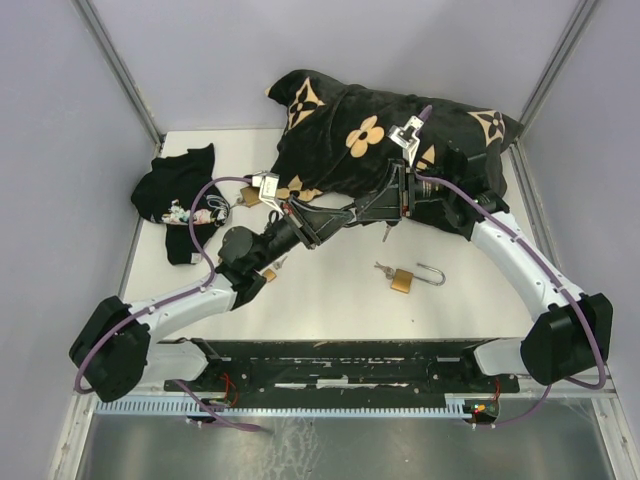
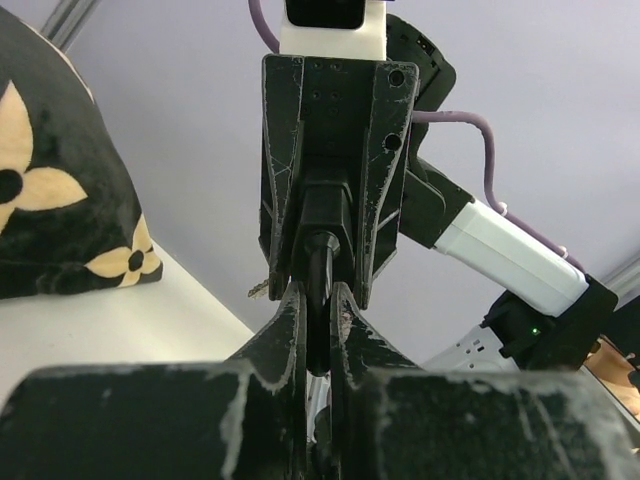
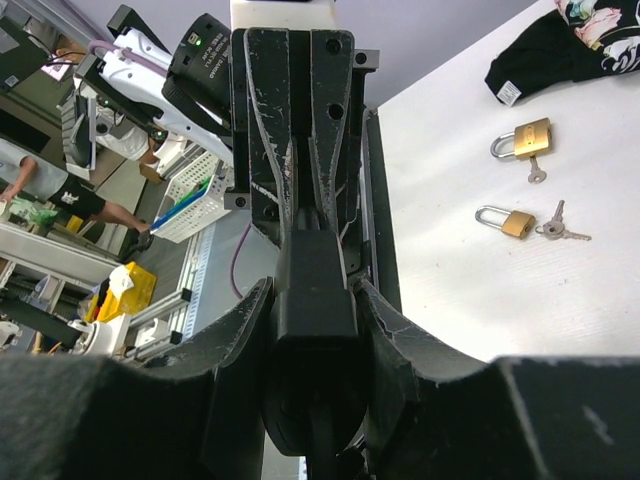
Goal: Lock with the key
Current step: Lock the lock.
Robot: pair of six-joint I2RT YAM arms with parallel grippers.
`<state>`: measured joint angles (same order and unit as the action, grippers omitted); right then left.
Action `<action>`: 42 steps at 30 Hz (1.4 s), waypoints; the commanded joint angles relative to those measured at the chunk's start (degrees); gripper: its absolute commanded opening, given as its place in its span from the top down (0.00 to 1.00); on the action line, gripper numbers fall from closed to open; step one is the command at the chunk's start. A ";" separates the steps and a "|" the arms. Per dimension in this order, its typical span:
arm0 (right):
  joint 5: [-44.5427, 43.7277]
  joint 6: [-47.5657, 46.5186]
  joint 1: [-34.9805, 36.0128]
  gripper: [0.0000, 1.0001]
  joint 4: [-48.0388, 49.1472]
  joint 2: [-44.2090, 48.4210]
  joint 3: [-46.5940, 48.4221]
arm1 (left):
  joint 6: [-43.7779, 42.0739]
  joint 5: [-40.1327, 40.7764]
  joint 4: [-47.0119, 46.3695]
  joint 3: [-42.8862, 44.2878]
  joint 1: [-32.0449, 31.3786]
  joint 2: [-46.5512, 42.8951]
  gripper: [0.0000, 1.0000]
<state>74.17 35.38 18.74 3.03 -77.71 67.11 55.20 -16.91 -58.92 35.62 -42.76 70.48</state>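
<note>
Both grippers meet nose to nose above the middle of the table. My right gripper (image 1: 398, 198) (image 3: 312, 300) is shut on a black padlock (image 3: 312, 285), gripping its body on both sides. My left gripper (image 1: 345, 214) (image 2: 318, 300) is shut on the thin black shackle of the lock held in front of it. A key (image 1: 385, 232) dangles below the joint; its tip shows in the left wrist view (image 2: 258, 290). The lock's shackle shows between the left gripper's fingers.
A brass padlock (image 1: 402, 281) with an open shackle and keys lies on the table below the grippers. Two more brass padlocks (image 3: 530, 138) (image 3: 510, 221) lie at the left. A black flowered cushion (image 1: 380, 140) sits at the back and a black garment (image 1: 180, 200) at far left.
</note>
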 commanded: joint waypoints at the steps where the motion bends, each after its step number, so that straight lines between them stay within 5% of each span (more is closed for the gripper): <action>1: -0.04 -1.52 -0.02 0.77 2.11 2.26 1.99 | -1.25 -2.88 -4.17 1.38 0.62 -1.50 0.97; 4: -0.48 -5.80 -0.68 0.46 -3.71 1.94 3.93 | 0.02 -1.77 -4.04 -0.62 2.11 -4.28 0.97; 6: -0.39 -5.95 -1.87 0.33 -4.87 1.70 4.33 | 1.48 -1.53 -4.72 -1.64 3.60 -6.01 0.97; 13: 0.49 -6.52 -3.93 0.22 -6.38 2.13 2.69 | 6.00 -4.08 -7.39 -3.69 8.12 -8.97 0.97; 21: 0.01 -5.70 -3.97 0.31 -6.63 1.77 4.32 | 8.06 -7.26 -8.44 -3.60 8.90 -8.51 0.97; 31: 0.07 3.91 -4.01 0.58 2.51 -0.09 4.60 | 9.77 -10.01 -11.13 -3.03 8.91 -6.21 0.97; 36: 1.59 3.82 -3.94 0.96 2.52 0.19 4.29 | 9.79 -10.04 -11.39 -3.05 9.28 -5.92 0.97; 42: 1.49 -4.23 -5.73 0.98 -4.72 1.69 4.11 | 11.25 -10.14 -11.05 -5.45 14.40 -8.50 0.97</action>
<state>74.89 37.12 14.76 1.91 -77.84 69.25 62.43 -28.05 -61.63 30.44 -32.58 65.49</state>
